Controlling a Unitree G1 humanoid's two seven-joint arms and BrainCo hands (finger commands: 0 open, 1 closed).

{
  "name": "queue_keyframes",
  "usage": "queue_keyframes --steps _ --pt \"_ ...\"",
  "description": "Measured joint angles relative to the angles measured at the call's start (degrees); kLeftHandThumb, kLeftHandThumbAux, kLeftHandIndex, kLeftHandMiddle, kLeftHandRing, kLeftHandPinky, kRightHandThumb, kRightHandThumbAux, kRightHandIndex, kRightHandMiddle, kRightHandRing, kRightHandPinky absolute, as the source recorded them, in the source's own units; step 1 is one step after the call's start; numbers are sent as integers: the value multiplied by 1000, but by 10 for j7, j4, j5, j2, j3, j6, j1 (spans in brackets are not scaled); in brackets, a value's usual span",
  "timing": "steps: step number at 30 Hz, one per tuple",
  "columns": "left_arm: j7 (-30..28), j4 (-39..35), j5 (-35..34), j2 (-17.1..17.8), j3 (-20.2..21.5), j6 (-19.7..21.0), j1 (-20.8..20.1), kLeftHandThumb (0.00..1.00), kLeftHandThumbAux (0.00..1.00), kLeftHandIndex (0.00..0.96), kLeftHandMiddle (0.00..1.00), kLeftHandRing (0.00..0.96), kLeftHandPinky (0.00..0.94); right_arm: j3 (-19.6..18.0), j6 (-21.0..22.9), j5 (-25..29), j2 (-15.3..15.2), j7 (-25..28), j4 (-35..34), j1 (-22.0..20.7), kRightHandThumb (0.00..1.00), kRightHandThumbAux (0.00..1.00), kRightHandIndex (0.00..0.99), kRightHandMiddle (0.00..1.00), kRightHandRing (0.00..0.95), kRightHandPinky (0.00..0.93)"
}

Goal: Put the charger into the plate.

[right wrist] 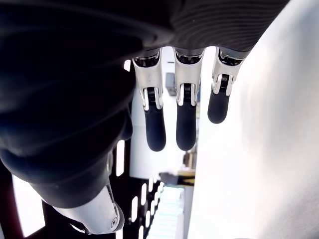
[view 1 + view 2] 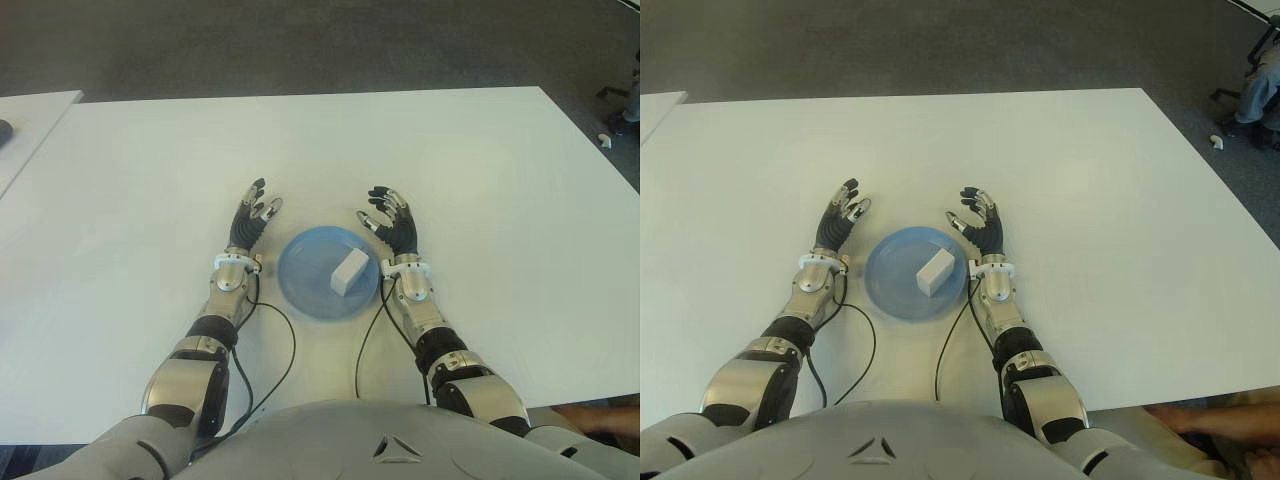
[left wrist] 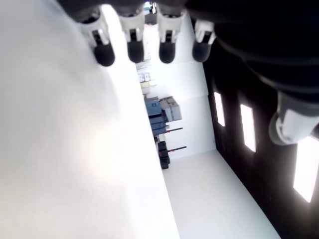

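left eye view, white charger (image 2: 350, 272) in blue plate (image 2: 300, 287), seemingly flat, left hand (image 2: 251, 221) and right hand (image 2: 392, 227) spread, empty

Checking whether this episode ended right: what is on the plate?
The white charger lies on the blue plate, right of its centre. Nothing else shows there; the patch of plate under the charger is covered. The left hand and right hand flank the plate, open and empty.

No legible text or markings.

You've got silver forearms, black-palmed left hand (image 2: 250, 222) and right hand (image 2: 393, 226), silver finger segments, black cables trailing from both wrists.
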Motion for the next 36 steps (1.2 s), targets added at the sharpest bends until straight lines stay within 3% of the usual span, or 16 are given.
queue_keyframes --steps 16,26,36 --pt "-13 -63 -24 0 5 92 2 136 410 0 0 0 0 -4 8 4 1 5 -17 7 9 788 20 29 55 84" --pt "-16 -92 -34 -4 5 130 8 137 433 0 0 0 0 -26 38 22 14 13 -49 24 24 785 0 0 2 39" --pt "-26 -101 -42 -7 6 137 13 138 459 0 0 0 0 -37 65 36 19 29 -58 24 55 762 0 0 0 18"
